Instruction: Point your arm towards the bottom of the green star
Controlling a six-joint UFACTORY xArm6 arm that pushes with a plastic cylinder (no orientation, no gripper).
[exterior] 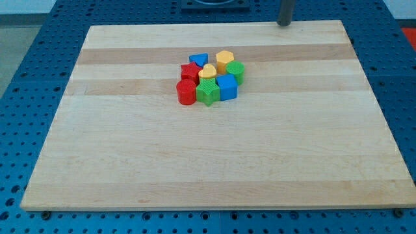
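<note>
While my tip [284,24] hangs at the board's far edge, no jaws on this rod, the green star [207,93] sits near-side in the cluster, touching the red cylinder [186,92] and blue cube [227,86]. Risk: cutting straight through would scatter them.

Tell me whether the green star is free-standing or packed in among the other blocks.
Packed in. The green star sits on the cluster's bottom edge, touching the red cylinder and blue cube. My tip is far off at the view's top.
</note>
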